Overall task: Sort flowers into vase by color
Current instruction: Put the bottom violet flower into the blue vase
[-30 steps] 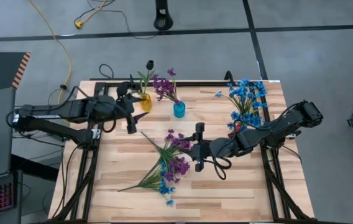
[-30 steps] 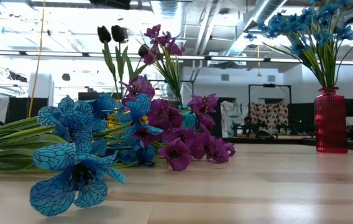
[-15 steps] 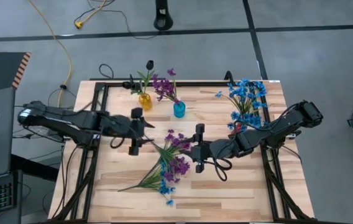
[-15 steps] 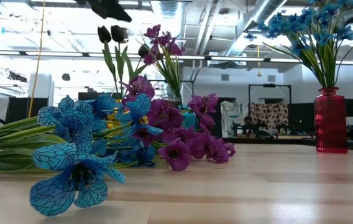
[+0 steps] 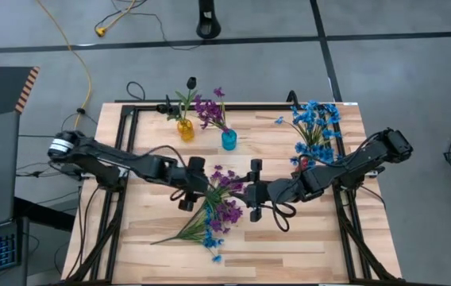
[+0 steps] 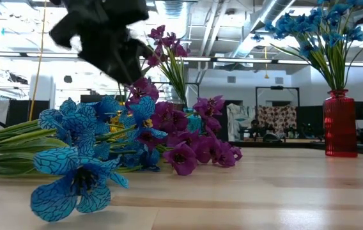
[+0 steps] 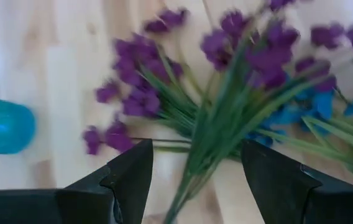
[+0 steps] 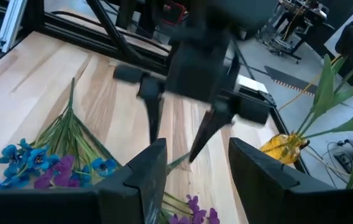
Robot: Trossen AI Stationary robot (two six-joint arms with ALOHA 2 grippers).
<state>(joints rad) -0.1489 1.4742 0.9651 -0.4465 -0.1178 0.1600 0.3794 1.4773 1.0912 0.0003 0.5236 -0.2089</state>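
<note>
A loose pile of flowers [image 5: 213, 208] lies on the wooden table, purple and blue blossoms on long green stems; it also shows in the low view [image 6: 137, 137]. My left gripper [image 5: 195, 186] hangs open just above the pile's stems [image 7: 204, 143], fingers slanting down, a finger on either side and touching nothing. My right gripper [image 5: 246, 191] stands open beside the pile's purple blossoms, on their right, facing my left gripper [image 8: 183, 81]. At the back stand a yellow vase [image 5: 184, 129] with dark blossoms, a teal vase [image 5: 229, 141] with purple ones and a red vase [image 6: 339, 124] with blue ones.
The vases stand in a row along the far side of the table, the red one with its tall blue bunch [image 5: 314, 125] at the far right. Bare wood [image 5: 305, 238] lies in front of the pile and to its right. A black frame [image 5: 122, 143] runs round the table.
My left gripper has left the yellow vase, gone toward the table's right and near edges and come down over the flower pile, tipping its fingers downward. It comes into the low view from above. The flowers lie as before.
</note>
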